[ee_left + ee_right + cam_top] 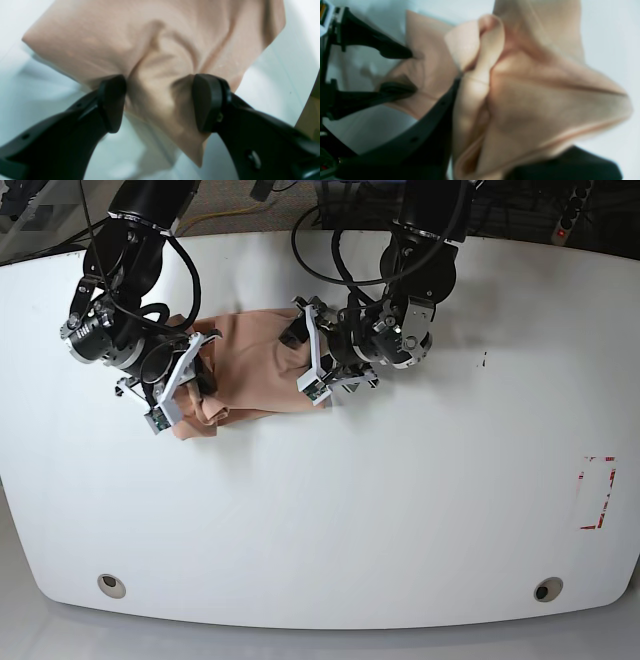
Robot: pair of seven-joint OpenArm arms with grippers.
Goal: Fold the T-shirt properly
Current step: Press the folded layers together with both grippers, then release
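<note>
On a white table (330, 520), toward its far-left corner: bunched peach T-shirt (250, 365), no legible writing. Spread around fabric, left gripper (160, 102); pinched shut on a fold, right gripper (470, 105).

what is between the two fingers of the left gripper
A bunched fold of the T-shirt sits between the fingers of the left gripper, shown in the left wrist view.

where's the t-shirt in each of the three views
Left wrist: the T-shirt fills the upper middle, a bunched corner running down between the left gripper's open jaws.
Right wrist: it fills the centre and right, a fold clamped in the right gripper.
Base: a small crumpled patch at upper left of centre, between the two grippers.
Shared landmark: the white table under the shirt.
</note>
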